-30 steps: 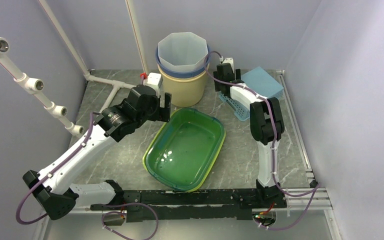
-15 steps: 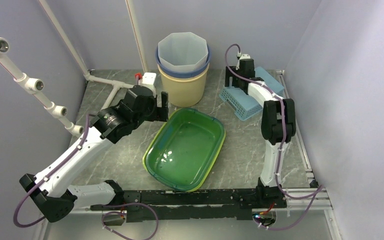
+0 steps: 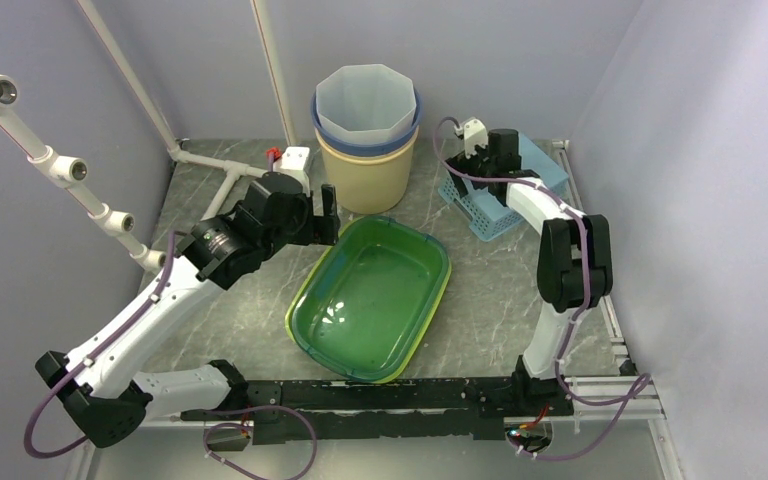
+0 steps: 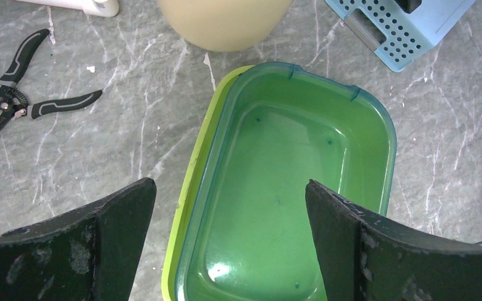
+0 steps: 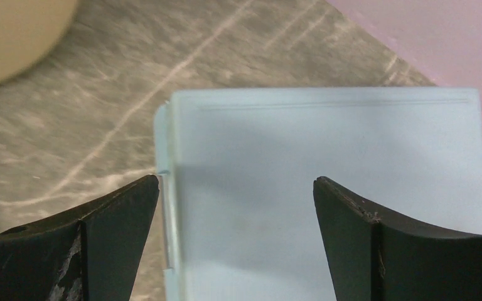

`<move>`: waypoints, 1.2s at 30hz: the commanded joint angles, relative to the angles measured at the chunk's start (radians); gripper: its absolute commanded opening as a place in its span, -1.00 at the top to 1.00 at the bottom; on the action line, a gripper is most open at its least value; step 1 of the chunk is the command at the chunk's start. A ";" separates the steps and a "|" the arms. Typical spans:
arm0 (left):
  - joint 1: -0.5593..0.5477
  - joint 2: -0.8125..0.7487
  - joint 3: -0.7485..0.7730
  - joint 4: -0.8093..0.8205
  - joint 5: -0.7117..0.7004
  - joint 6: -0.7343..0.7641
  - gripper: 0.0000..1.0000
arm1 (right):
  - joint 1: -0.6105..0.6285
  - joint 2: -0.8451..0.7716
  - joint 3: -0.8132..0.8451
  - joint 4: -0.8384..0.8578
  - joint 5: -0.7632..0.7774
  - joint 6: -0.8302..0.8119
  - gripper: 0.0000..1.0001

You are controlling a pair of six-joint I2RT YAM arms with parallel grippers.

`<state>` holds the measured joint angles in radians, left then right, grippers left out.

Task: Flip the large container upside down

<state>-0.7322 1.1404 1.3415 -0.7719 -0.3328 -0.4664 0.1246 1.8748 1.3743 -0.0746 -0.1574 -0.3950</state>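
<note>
Your left gripper (image 4: pixel 231 184) spread wide, empty, poised over green tub (image 3: pixel 370 300). Right gripper (image 5: pixel 236 180) equally wide, empty, above blue basket (image 3: pixel 485 210), far right corner. Tub upright, open side up, counter centre.

The bench (image 3: pixel 480 320) is grey marble-patterned with white veins, the tub (image 3: pixel 375 295) translucent green inside a lime-yellow outer tub (image 4: pixel 187 188), the far-edge bucket (image 3: pixel 365 172) cream with blue and frosted-white liners, the far-right-corner basket (image 4: pixel 396 28) light blue and perforated, the pliers (image 4: pixel 7 94) black and grey.
</note>
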 commanded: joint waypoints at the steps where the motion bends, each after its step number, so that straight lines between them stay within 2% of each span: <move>1: 0.004 -0.014 0.014 0.012 0.017 -0.009 -0.89 | -0.006 0.044 0.008 0.023 0.087 -0.129 -0.94; 6: 0.004 -0.001 0.032 0.011 0.007 0.003 -0.89 | -0.008 0.111 0.072 0.092 0.216 0.006 -0.90; 13: 0.004 0.030 0.054 0.007 0.019 0.007 -0.89 | 0.015 0.267 0.267 0.017 0.488 0.190 -0.76; 21: 0.004 0.047 0.073 0.007 0.028 0.004 -0.89 | 0.009 0.344 0.429 -0.050 0.631 0.360 -0.65; 25: 0.004 0.037 0.061 0.021 0.037 -0.004 -0.89 | 0.008 0.391 0.504 -0.100 0.640 0.428 -0.64; 30: 0.004 0.028 0.058 0.012 0.042 -0.013 -0.89 | -0.001 0.487 0.717 -0.285 0.637 0.516 -0.63; 32: 0.003 0.024 0.053 0.016 0.048 -0.015 -0.89 | 0.000 0.470 0.738 -0.308 0.544 0.522 -0.66; 36: 0.003 0.017 0.054 0.013 0.052 -0.016 -0.89 | -0.017 0.317 0.586 -0.239 0.268 0.572 -0.78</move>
<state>-0.7322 1.1881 1.3685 -0.7761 -0.2966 -0.4679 0.1242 2.3505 2.0357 -0.3222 0.3447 0.0967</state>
